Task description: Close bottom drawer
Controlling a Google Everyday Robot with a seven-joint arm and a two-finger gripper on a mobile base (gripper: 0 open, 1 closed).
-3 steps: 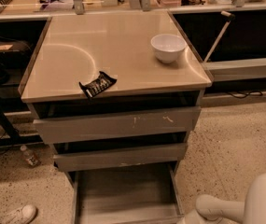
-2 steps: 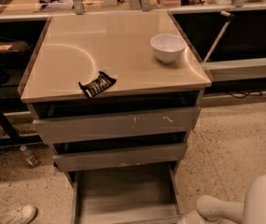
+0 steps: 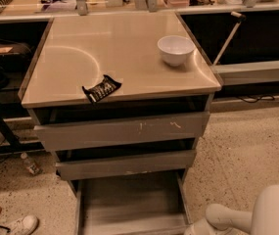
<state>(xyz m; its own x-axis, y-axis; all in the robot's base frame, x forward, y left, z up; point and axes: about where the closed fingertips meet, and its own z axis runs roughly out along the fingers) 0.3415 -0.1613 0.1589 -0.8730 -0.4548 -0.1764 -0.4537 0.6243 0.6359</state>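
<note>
The bottom drawer (image 3: 129,199) stands pulled far out at the foot of the grey cabinet. Its bare flat tray interior shows, and its front is cut off by the lower edge of the view. Above it, the middle drawer front (image 3: 127,164) and the scratched top drawer front (image 3: 124,130) stand slightly out. My white arm (image 3: 256,212) comes in at the bottom right, next to the open drawer's right side. The gripper itself lies below the edge of the view.
A white bowl (image 3: 176,49) and a black snack packet (image 3: 101,88) lie on the cabinet top (image 3: 129,43). A person's white shoe (image 3: 19,225) and a small bottle (image 3: 30,164) are on the floor at the left. Dark shelving stands on both sides.
</note>
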